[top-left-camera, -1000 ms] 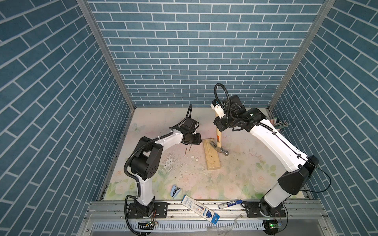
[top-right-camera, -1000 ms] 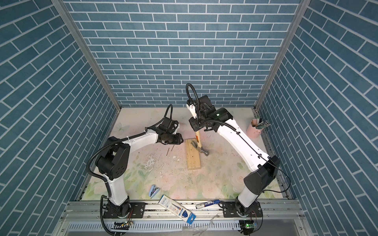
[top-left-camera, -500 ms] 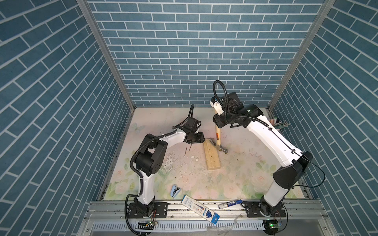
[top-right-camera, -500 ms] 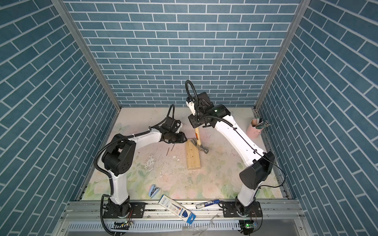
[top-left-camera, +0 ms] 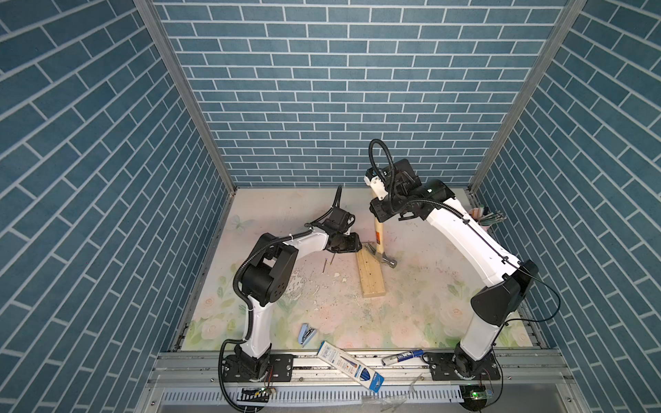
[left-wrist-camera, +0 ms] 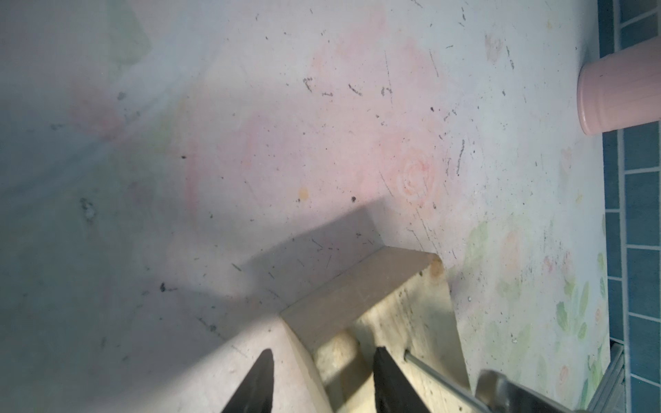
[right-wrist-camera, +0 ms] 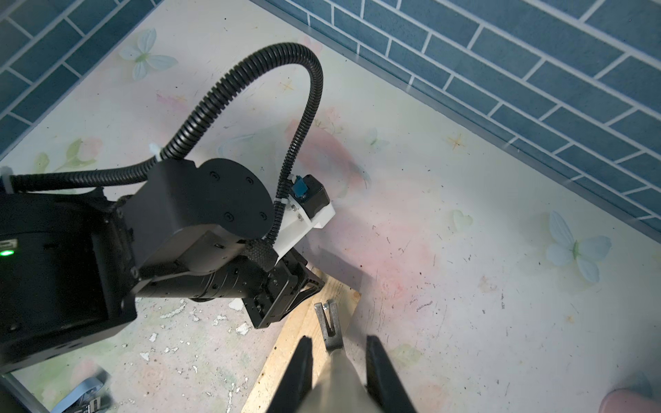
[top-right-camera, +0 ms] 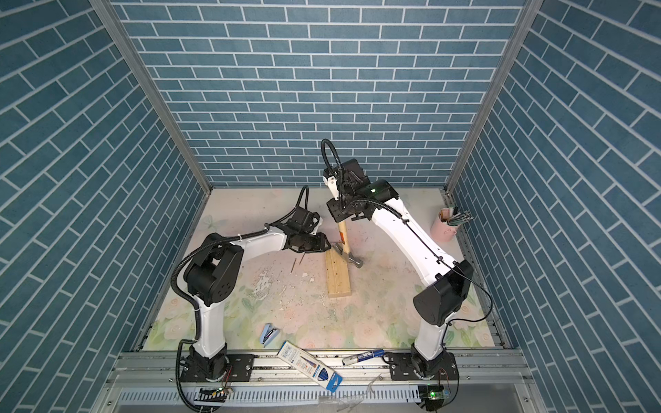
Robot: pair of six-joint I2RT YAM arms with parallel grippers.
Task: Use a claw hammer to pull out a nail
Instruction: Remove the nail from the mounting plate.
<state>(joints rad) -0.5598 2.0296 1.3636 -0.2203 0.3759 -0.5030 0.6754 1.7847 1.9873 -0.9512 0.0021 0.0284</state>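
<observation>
Two arms lean in over the flowered tabletop (top-left-camera: 429, 307) and meet at the far end of a pale wood block (top-left-camera: 372, 277) lying near the middle. The right gripper (top-left-camera: 378, 219) has its jaws pinched on the wooden handle of the claw hammer (top-left-camera: 378, 237), so the handle stands steeply up while the steel head rests on the block's far end. Seen from the right wrist, the forked claw points toward the block's far edge, with the head of a nail (right-wrist-camera: 326, 306) sitting in its slot. The left gripper (top-left-camera: 354, 245) is low at the block's far corner on the left arm's side. From its wrist the jaws are spread, one finger (left-wrist-camera: 259, 379) over the tabletop beside the block and the other above its top face. I cannot tell whether either presses the wood. Loose nails (top-left-camera: 323, 266) lie just beside the block among white flecks. A pink cup (top-right-camera: 443, 230) of pens stands by the right wall. A stapler (top-left-camera: 307, 334), a blue box (top-left-camera: 348, 365) and a marker (top-left-camera: 402, 358) sit along the near edge.
</observation>
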